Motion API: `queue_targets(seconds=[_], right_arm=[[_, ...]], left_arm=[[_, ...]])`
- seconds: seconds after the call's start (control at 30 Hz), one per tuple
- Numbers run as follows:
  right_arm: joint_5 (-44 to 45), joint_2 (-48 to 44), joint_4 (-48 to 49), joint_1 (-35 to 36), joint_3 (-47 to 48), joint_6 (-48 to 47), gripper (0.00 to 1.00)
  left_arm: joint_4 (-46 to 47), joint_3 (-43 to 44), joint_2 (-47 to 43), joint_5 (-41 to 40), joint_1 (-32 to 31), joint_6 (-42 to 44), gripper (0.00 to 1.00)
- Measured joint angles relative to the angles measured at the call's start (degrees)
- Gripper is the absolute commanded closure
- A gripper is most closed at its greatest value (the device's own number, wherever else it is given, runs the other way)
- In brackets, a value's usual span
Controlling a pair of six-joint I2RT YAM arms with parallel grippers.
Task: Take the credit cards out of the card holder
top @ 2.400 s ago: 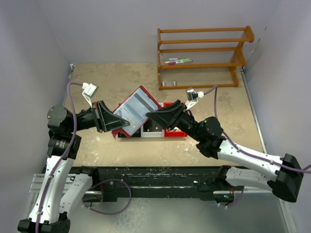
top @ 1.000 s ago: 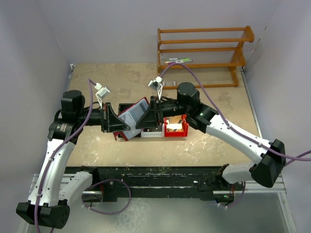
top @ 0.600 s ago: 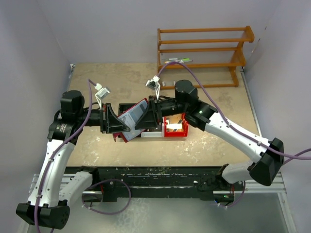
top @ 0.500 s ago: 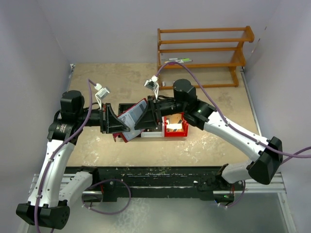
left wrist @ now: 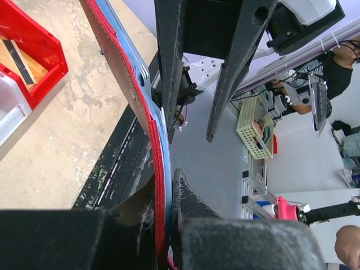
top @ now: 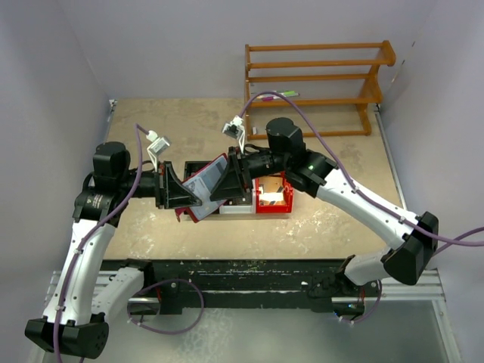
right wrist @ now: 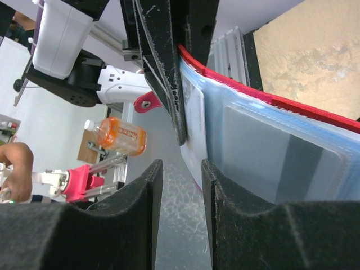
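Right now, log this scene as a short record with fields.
holder: maroon folding card holder, lifted on edge between both arms
left gripper: shut on the holder's red edge
right gripper: open, at the blue-grey sleeve's free edge
cards: grey striped card sleeved; tan card in red plastic bin
rack: wooden rack at rear

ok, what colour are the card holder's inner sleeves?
The inner sleeves are translucent blue-grey, inside the red cover. Best in the right wrist view.
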Motion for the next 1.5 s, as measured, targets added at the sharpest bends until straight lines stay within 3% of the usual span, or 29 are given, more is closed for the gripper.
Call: queue_targets(seconds=[0.3,0.47,0.73,0.9,1.0,1.27,1.5], right_arm=[[0.39,0.35,-1.46,-0.59,0.00,-0.72,0.64],[0.26,0.35,-1.20,-0.59,0.00,-0.48,0.71],[0.04,0.46,15.12,-0.57,-6.21,8.33,0.87],[0.02,0.81,24.90,-0.57,-10.93,14.45,0.91],[0.07,0.81,29.70,-0.57,-13.05,17.14,1.00],[0.26,-0.63,37.42,-0.57,-18.05,22.40,1.00],[1.07,-1.95,39.45,-0.59,-19.12,24.26,1.00]], left_arm=[[-0.04,0.22,-0.24,0.85,0.00,-0.07,1.00],[-0.07,0.22,-0.39,0.81,0.00,-0.04,1.00],[-0.24,0.22,-0.42,0.00,0.00,-0.04,1.00],[-0.92,0.22,-0.37,-1.73,0.00,-0.09,0.92],[-0.76,0.20,-0.37,-2.14,0.00,-0.81,0.88],[1.62,-0.63,-0.52,-1.27,0.00,-4.02,0.86],[5.33,-1.20,-1.57,0.02,0.00,-7.52,0.91]])
